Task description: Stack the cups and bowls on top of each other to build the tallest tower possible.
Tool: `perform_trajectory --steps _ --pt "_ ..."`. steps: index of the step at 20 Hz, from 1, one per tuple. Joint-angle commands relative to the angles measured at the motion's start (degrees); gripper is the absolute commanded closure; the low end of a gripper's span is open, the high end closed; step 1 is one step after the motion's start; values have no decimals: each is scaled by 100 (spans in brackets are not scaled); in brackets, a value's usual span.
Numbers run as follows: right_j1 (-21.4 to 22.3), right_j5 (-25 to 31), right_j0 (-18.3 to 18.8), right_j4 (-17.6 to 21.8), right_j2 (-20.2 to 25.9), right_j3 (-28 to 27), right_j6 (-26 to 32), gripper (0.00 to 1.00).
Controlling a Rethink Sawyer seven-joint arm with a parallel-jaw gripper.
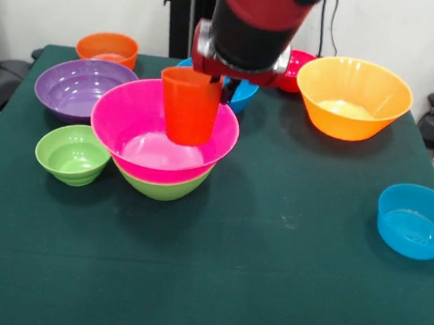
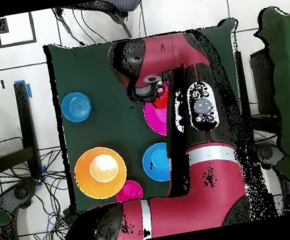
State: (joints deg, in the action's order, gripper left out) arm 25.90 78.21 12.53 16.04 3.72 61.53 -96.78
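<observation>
My gripper (image 1: 215, 84) hangs under the red and black arm, shut on the rim of the orange cup (image 1: 189, 106). One dark finger (image 1: 228, 91) shows beside the cup. The cup hangs upright, its base low inside the large pink bowl (image 1: 126, 117); I cannot tell whether it touches. The pink bowl is nested in a green bowl (image 1: 164, 189), forming the tower left of the table's middle. In the overhead view the arm covers most of this; only a slice of the pink bowl (image 2: 152, 118) and a bit of the cup (image 2: 162, 100) show.
Loose bowls ring the stack: purple (image 1: 76, 87), small orange (image 1: 107, 47), small green (image 1: 72, 154), blue (image 1: 245, 95) behind the arm, red (image 1: 296, 70), large orange (image 1: 354, 97) and blue (image 1: 416, 222) at the right edge. Overhead shows the large orange (image 2: 100, 172) and blue ones (image 2: 76, 107) (image 2: 156, 162).
</observation>
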Motion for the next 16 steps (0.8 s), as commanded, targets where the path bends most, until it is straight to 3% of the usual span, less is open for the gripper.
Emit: perform_trajectory --steps 1,8,16 --pt "-429 -63 56 112 176 -74 -269 100" --pt "-503 148 56 -10 136 -60 -350 100" --pt "-515 951 -58 199 25 -390 30 100"
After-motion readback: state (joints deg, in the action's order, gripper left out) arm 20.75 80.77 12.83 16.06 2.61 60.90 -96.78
